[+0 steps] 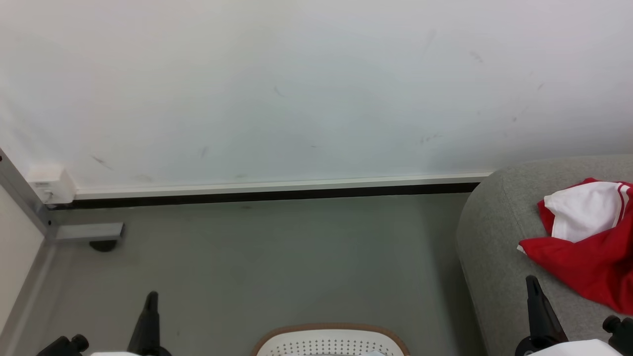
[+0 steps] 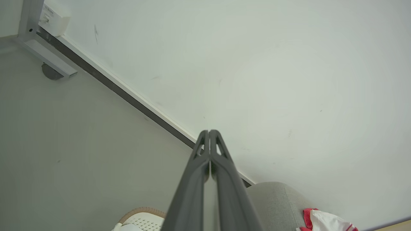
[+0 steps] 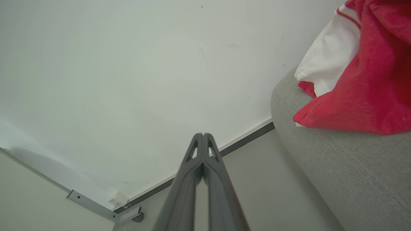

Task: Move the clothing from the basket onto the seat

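Observation:
Red and white clothing (image 1: 591,237) lies bunched on the light-grey seat (image 1: 487,247) at the right; it also shows as clothing (image 3: 366,83) on the seat (image 3: 346,173) and as clothing (image 2: 324,221) on the seat (image 2: 276,202). The white perforated basket (image 1: 329,341) with its tan rim sits on the floor at the bottom middle, and the basket (image 2: 141,219) peeks in low in the left wrist view. My left gripper (image 1: 151,296) is at the lower left, shut and empty, fingers pressed together (image 2: 209,132). My right gripper (image 1: 531,282) stands by the seat's front, shut and empty (image 3: 203,134).
A white wall with a dark baseboard (image 1: 272,195) runs behind the grey floor (image 1: 277,257). A metal frame leg with a foot (image 1: 89,231) stands at the far left, under a small white box (image 1: 49,185).

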Tool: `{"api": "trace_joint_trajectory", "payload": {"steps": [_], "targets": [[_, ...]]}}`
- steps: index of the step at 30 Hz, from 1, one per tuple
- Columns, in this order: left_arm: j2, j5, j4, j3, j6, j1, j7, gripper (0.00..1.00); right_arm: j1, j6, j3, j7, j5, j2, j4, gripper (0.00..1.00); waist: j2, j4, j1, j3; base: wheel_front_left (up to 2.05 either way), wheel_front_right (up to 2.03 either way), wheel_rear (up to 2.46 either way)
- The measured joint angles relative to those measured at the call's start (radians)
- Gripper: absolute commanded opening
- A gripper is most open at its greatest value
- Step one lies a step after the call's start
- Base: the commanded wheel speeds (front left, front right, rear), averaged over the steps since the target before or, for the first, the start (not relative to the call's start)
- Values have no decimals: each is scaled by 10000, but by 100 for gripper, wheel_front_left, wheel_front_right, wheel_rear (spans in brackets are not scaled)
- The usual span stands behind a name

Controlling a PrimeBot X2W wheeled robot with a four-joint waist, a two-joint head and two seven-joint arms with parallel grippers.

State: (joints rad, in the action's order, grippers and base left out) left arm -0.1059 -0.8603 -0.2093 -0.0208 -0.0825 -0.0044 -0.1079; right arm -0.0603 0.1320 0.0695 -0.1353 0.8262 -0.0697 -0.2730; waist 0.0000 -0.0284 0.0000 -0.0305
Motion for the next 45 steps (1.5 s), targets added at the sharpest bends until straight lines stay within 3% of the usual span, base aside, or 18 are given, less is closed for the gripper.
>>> {"api": "trace_joint_trajectory", "payload": {"steps": [45], "targets": [[328,-4512,163,-566,58,-579,1340,0,-324,0,-268,830,5448,-508,153,0,0,142,0,146,0,0,0]]}}
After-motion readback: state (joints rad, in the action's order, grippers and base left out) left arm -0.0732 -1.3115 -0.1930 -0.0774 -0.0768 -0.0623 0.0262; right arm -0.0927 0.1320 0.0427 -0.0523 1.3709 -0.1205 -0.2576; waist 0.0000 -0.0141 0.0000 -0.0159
